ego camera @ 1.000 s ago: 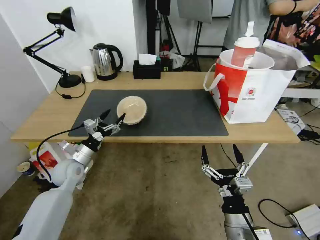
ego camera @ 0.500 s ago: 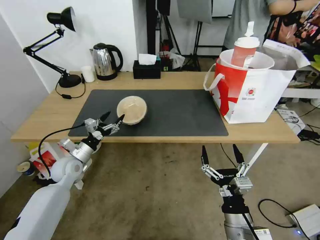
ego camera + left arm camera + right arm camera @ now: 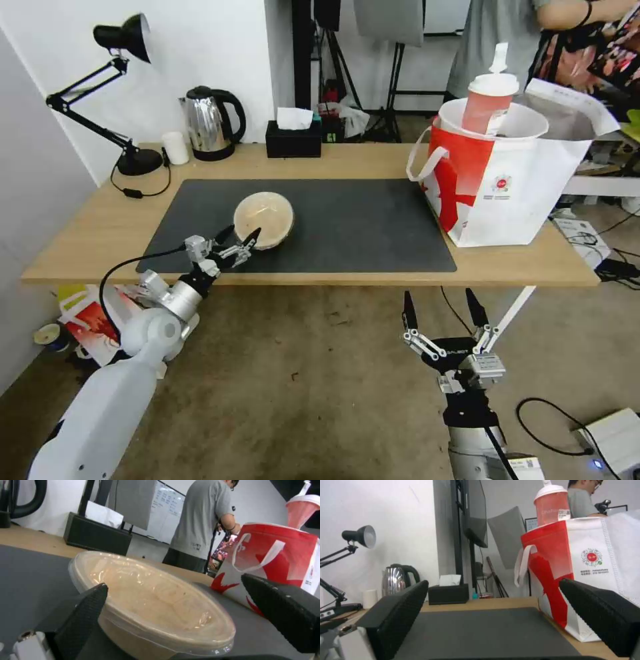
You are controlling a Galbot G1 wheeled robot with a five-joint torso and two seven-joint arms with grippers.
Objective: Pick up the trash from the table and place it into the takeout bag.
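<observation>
A tan lidded round bowl rests on the dark grey mat of the table. My left gripper is open at the bowl's near rim, one finger on each side, not closed on it. The takeout bag stands at the table's right end. A red drink cup and a white bowl rim stick out of it. My right gripper is held open in front of the table's front edge, above the height of the table top.
Along the back edge stand a black desk lamp, a small white cup, a steel kettle and a black tissue box. A person stands behind the bag. Red-and-white packaging lies on the floor under the left end.
My left gripper has moved right and a little toward the table's front, staying open at the tan bowl's near rim. The right arm has stayed still.
</observation>
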